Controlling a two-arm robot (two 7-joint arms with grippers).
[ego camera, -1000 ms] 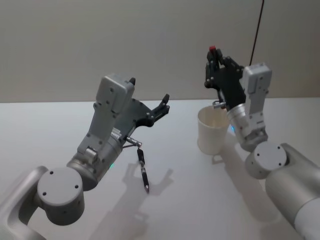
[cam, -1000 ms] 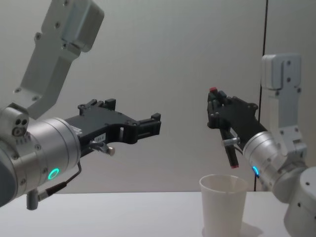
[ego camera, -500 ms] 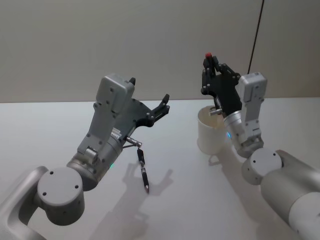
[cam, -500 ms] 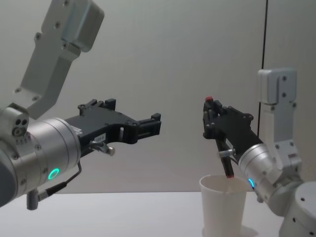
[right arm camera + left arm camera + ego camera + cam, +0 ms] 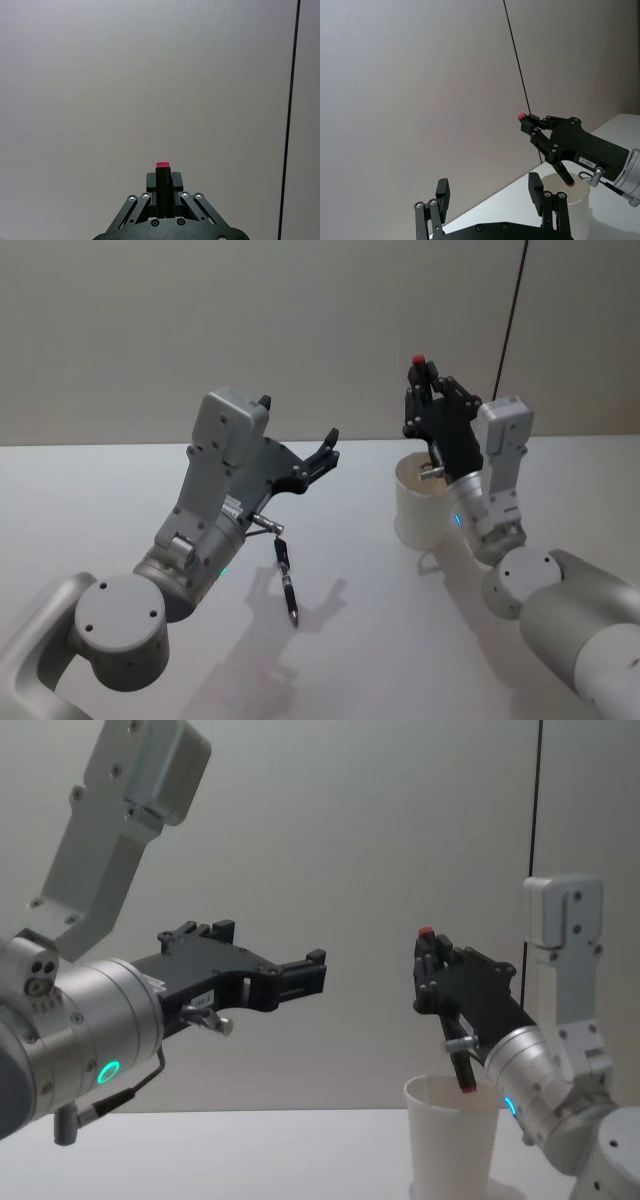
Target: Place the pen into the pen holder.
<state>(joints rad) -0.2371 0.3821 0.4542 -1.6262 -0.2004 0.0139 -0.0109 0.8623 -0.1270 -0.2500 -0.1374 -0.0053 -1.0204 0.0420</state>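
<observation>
My right gripper [image 5: 423,390] is shut on a black pen [image 5: 461,1065] with red ends, held steeply tilted. Its lower tip sits at rim level over the mouth of the pen holder [image 5: 450,1140], a white paper cup [image 5: 415,512] on the table at the right. The right wrist view looks along the pen [image 5: 162,181], clamped between the fingers of the gripper [image 5: 162,192]. The left wrist view sees this pen [image 5: 564,174] above the cup [image 5: 580,200]. My left gripper [image 5: 298,420] hangs open and empty above the table's middle [image 5: 270,945], [image 5: 489,185].
A black cable with a plug hangs above the white table [image 5: 120,490] below the left arm. A thin black cable [image 5: 512,300] runs down the wall behind the cup. Bare table lies in front of and left of the cup.
The right gripper has come down and slightly toward the left with the pen, bringing its lower tip from above the cup to the cup's mouth. The left arm has not moved.
</observation>
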